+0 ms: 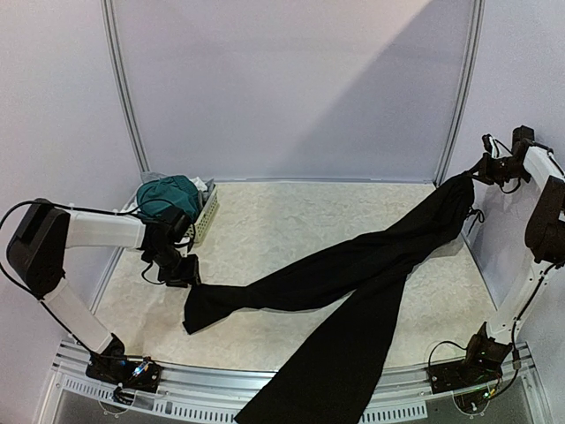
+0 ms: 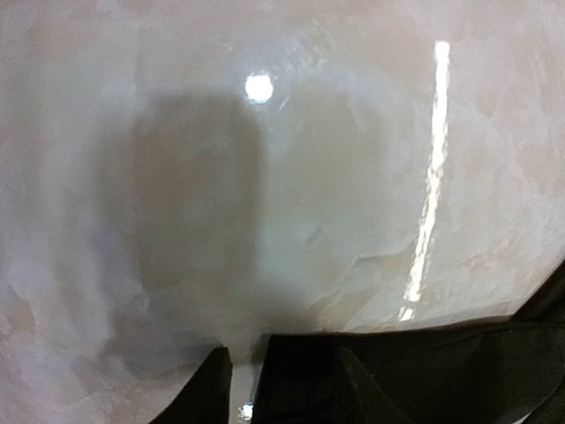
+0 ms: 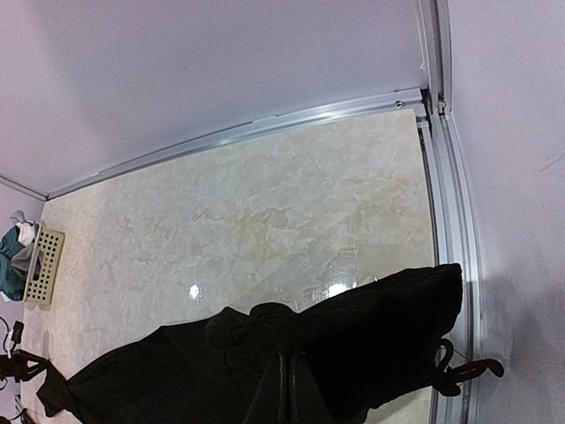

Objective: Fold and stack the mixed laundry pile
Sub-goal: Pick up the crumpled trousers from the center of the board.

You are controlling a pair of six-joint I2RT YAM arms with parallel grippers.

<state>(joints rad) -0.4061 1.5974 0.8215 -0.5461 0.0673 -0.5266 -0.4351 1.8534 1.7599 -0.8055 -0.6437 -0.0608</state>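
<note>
Black trousers [image 1: 353, 265] sprawl across the bench [image 1: 291, 216], one leg spilling over the near edge. Right claw [image 1: 475, 173] pinches the waistband, raised at far right. Left claw [image 1: 187, 276], jaws parted, straddles the other hem. Basket [image 1: 208, 215], far-left corner: teal shorts [image 1: 168, 196], white cloth [image 1: 201, 185]. Wide stretch of bench shows between basket and waistband.

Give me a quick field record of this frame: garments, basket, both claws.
garment in work: long black fabric trousers, stretched diagonally across the pale marbled table, one leg hanging over the near edge
right claw: shut on the waist, raised at far right
left claw: open, straddling the other leg's hem, not yet clamped
container: small pale perforated plastic basket, far left, holding dark teal shorts and a white cloth
</note>
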